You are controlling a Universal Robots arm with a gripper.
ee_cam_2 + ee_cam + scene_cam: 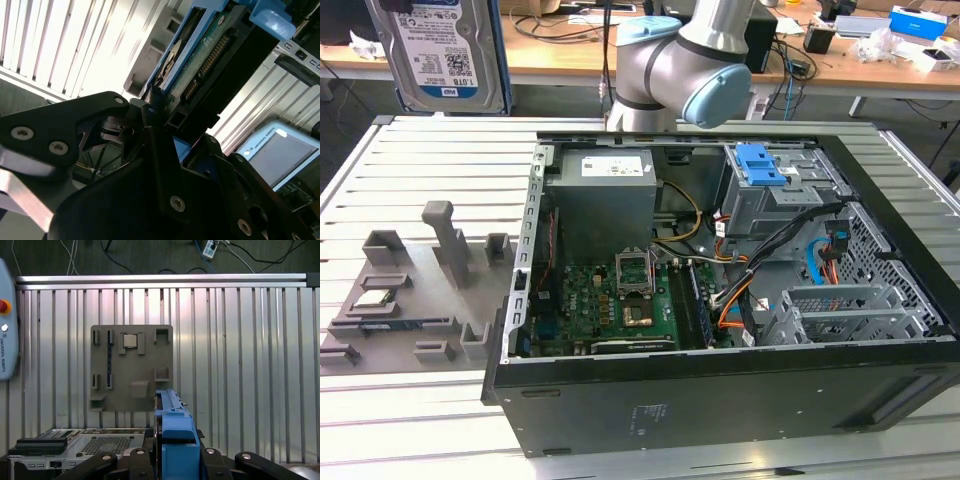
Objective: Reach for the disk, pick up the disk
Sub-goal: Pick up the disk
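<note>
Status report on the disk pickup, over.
Gripper shut on the disk. Disk held above the slatted table, outside the computer case. Nothing else touching it.

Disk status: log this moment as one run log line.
disk | clamped in gripper | in the air over slatted table | pick-up: done

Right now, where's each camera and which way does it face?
Exterior view: off the arm, looking down into the open computer case; arm and disk show.
First wrist view: on the arm, facing down at slatted table and grey fixture.
Second wrist view: on the arm, close along the disk's circuit board.
Both wrist views show the robot's gripper shut on the disk.
</note>
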